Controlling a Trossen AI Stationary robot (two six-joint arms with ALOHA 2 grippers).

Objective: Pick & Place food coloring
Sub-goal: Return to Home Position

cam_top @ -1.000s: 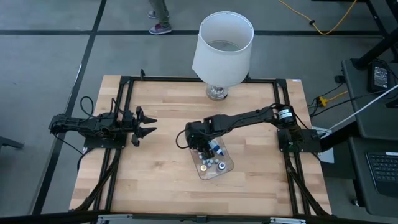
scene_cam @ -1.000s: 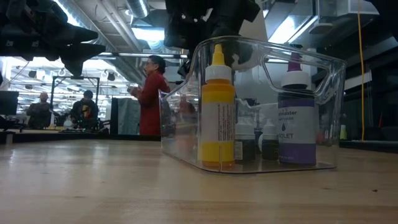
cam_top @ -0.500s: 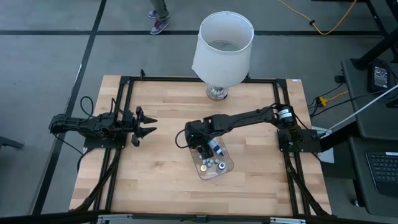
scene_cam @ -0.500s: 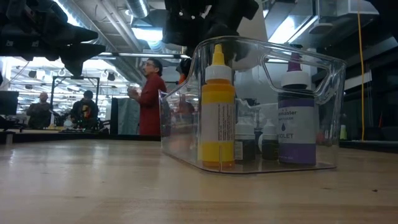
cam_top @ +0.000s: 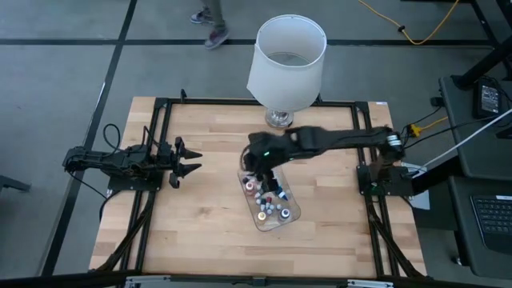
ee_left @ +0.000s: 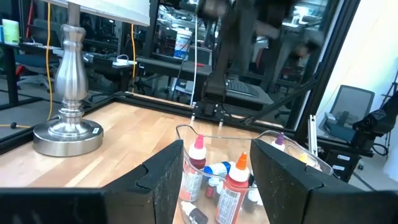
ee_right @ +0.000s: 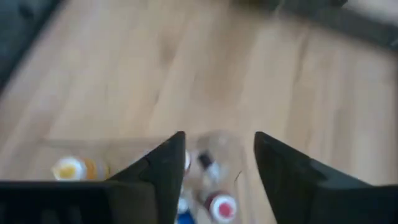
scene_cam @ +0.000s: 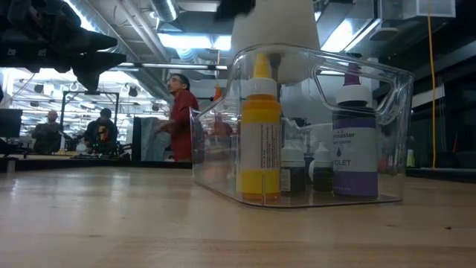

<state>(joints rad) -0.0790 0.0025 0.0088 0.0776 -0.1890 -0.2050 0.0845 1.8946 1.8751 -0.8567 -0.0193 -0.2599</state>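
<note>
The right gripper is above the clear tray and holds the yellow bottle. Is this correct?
No. The right gripper is above the clear tray but holds nothing: the right wrist view shows its fingers open and empty. The yellow bottle stands inside the tray.

glossy plastic bottles (scene_cam: 260, 141), clear plastic bin (scene_cam: 388, 134), matt wooden table (scene_cam: 111, 223)

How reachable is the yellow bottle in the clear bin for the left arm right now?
Probably yes. Bare table lies between the left gripper and the clear bin, whose top is open above the yellow bottle. The right gripper hangs over the bin and might crowd it.
</note>
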